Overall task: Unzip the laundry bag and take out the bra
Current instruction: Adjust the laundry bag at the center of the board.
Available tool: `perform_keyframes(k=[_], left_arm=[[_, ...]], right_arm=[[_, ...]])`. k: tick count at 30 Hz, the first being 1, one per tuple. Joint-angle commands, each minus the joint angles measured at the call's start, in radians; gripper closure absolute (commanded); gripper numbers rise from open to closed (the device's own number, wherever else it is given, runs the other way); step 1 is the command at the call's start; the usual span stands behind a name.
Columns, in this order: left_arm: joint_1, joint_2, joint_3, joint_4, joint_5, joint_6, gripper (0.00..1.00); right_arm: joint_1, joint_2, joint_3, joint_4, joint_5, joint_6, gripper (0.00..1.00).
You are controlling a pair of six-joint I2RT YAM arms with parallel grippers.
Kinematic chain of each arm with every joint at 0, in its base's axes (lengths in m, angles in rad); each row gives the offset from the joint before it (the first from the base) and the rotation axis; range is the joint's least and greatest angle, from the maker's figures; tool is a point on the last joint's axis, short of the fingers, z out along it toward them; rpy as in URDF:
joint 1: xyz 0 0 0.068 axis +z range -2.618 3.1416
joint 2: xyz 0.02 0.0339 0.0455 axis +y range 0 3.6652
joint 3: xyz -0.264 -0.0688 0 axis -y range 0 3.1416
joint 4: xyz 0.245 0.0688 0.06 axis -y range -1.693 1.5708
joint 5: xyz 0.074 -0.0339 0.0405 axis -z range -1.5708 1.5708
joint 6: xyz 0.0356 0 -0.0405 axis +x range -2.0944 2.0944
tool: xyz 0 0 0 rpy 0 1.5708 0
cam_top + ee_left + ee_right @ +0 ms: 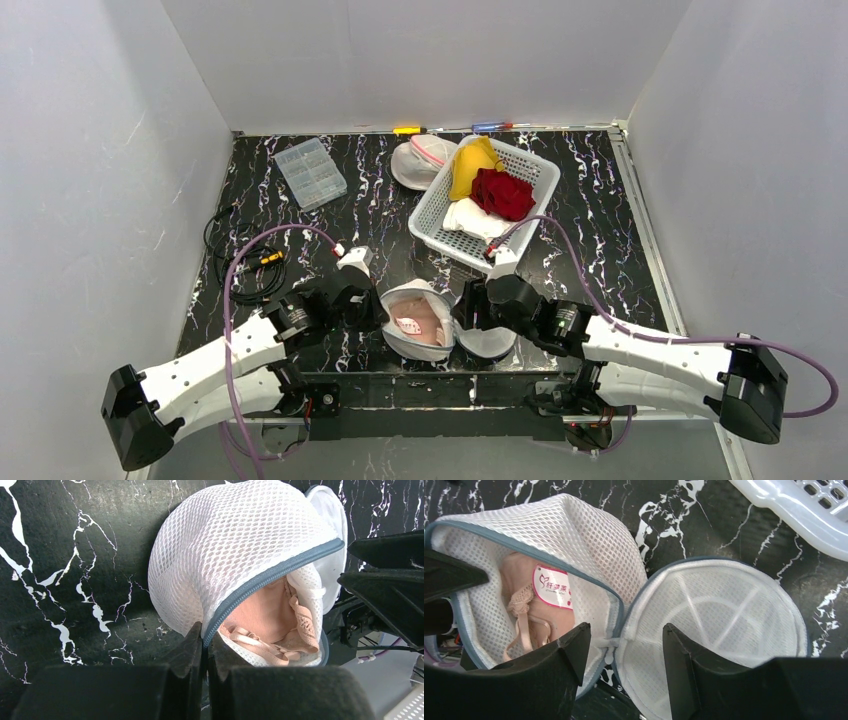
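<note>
Black fingers of the left gripper [205,641] crowd the bottom of the left wrist view, squeezed right together on the grey-blue zip edge [270,575] of the laundry bag [235,540] — a firm pinch on the rim of the white mesh dome. Inside that open mouth sits the bra [272,612], peach-coloured, straps and lace showing (its pink-and-white label [553,586] shows in the right wrist view). Over to the right gripper [624,642]: jaws standing well apart, holding nothing, one finger in front of the bag's body, the other in front of the lid [724,615], with the join of the two halves in the gap. That lid lies flipped open, inner side up, touching the bag on its right. From above, the bag rests at the near edge of the table [380,200] — right between the two arms. Farther back stands a white basket [435,208] with yellow, red and white cloth in it, another mesh bag [420,160] just beside it, and a clear compartment box [310,172] off to the left.
</note>
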Motion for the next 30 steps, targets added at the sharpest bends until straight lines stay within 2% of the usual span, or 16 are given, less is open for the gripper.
perform_keyframes(k=[1, 5, 9, 17, 18, 20, 22, 26, 30], left_arm=[[0.001, -0.013, -0.018, 0.009, 0.001, -0.008, 1.0], [0.001, -0.011, -0.027, 0.018, 0.012, -0.015, 1.0], [0.0, -0.017, -0.023, 0.012, 0.012, -0.013, 1.0], [0.0, -0.035, -0.025, -0.009, 0.004, -0.008, 1.0], [0.001, -0.037, -0.024, -0.013, 0.003, -0.008, 1.0], [0.001, -0.042, -0.024, -0.021, 0.001, -0.008, 1.0], [0.001, -0.048, -0.023, -0.023, 0.001, -0.005, 1.0], [0.001, -0.057, -0.024, -0.024, -0.002, -0.003, 1.0], [0.001, -0.05, -0.019, -0.021, -0.005, 0.01, 1.0]], right_arm=[[0.007, 0.037, 0.027, 0.099, -0.003, -0.007, 0.37], [0.008, 0.077, 0.044, 0.142, 0.012, -0.073, 0.34], [0.008, 0.135, 0.063, 0.16, -0.008, -0.145, 0.37], [0.007, 0.204, 0.077, 0.232, -0.066, -0.165, 0.56], [0.007, 0.2, 0.082, 0.228, -0.073, -0.158, 0.54], [0.008, 0.18, 0.097, 0.2, -0.066, -0.139, 0.42], [0.011, 0.139, 0.106, 0.153, -0.047, -0.121, 0.34], [0.031, 0.079, 0.137, 0.062, -0.048, -0.113, 0.3], [0.09, 0.199, 0.266, -0.143, -0.016, -0.14, 0.3]])
